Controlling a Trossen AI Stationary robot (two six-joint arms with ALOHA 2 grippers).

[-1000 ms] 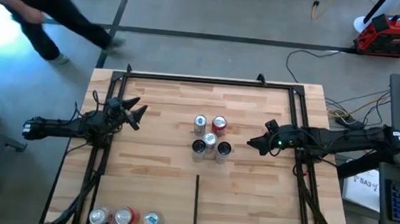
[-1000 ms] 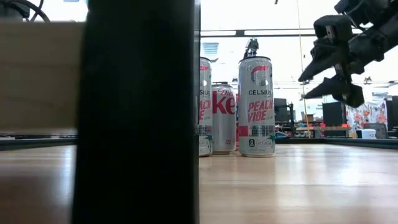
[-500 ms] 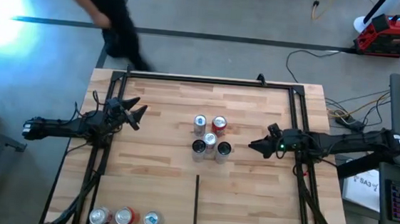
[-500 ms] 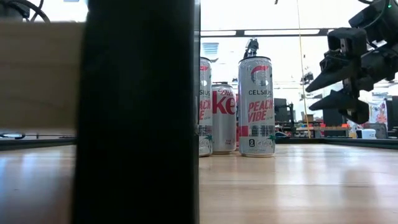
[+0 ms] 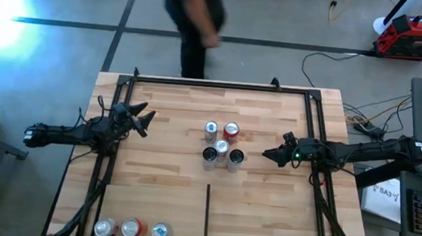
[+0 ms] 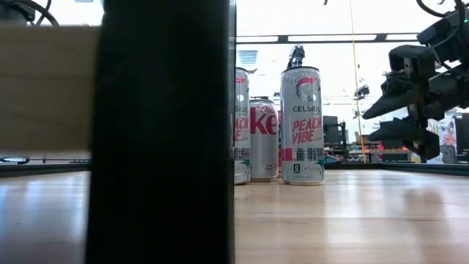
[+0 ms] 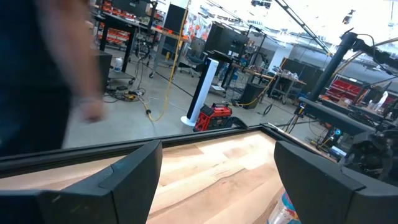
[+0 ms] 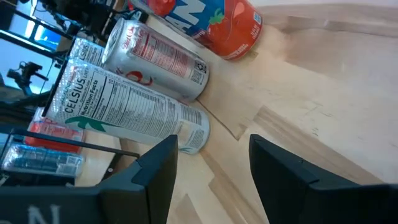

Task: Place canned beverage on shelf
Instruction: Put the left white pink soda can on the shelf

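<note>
Right gripper [image 5: 266,153] low over the table [image 5: 167,197], fingers apart, pointing at the cluster of five cans [image 5: 222,144] near the board's middle, a little apart from it. Left gripper [image 5: 144,120] also spread open, above the left side. White Celsius can [image 6: 302,125] upright, just beside a Diet Coke can [image 6: 263,139]. Three more cans [image 5: 131,228] at the near left edge, left of the thin black divider strip [image 5: 206,216]

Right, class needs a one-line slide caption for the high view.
Both open grippers, left and right, flank five upright cans on the table.
</note>
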